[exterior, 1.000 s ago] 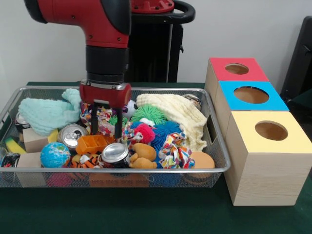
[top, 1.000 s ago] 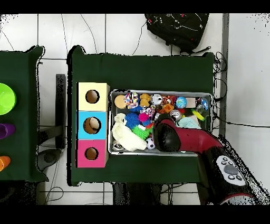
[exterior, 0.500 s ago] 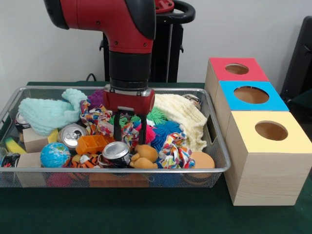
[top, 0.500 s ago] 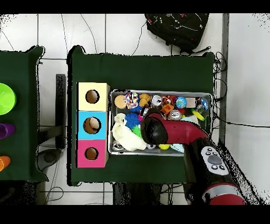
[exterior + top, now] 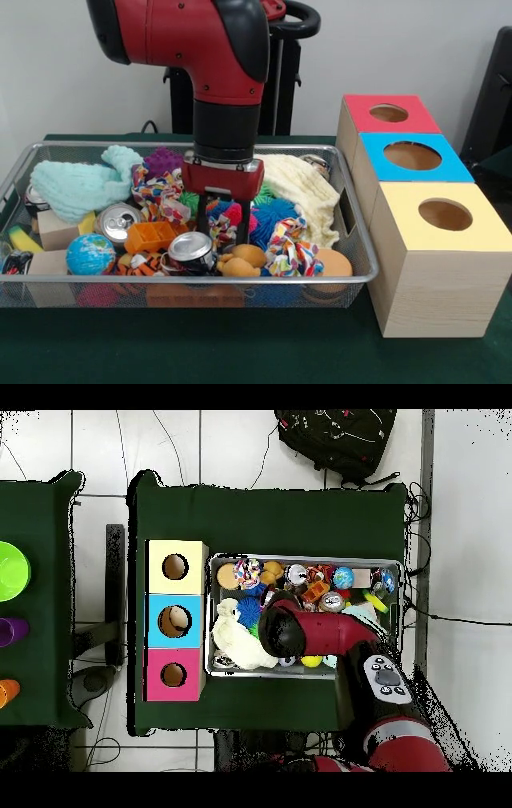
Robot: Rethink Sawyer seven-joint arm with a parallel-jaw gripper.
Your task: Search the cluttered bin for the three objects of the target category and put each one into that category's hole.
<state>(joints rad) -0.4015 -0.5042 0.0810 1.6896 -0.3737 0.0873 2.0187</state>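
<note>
The wire mesh bin holds mixed clutter; it also shows in the overhead view. One spotted cloth twist lies left of the arm. A second lies at the front right, also seen from overhead. A third sits between my fingers. My gripper is open and points down into the bin, straddling that twist beside a pink pom ball. The red arm hides the gripper from overhead. The yellow-topped box's hole is to the bin's right.
Around the gripper lie two cans, an orange tray, a tan plush, a blue pom and a globe ball. Mint and cream cloths lie behind. Blue-topped and red-topped boxes stand beyond the yellow one.
The arm has moved along the bin toward the boxes and the gripper has come a little lower, from over the orange tray to over the twist by the pink pom. It stays open.
</note>
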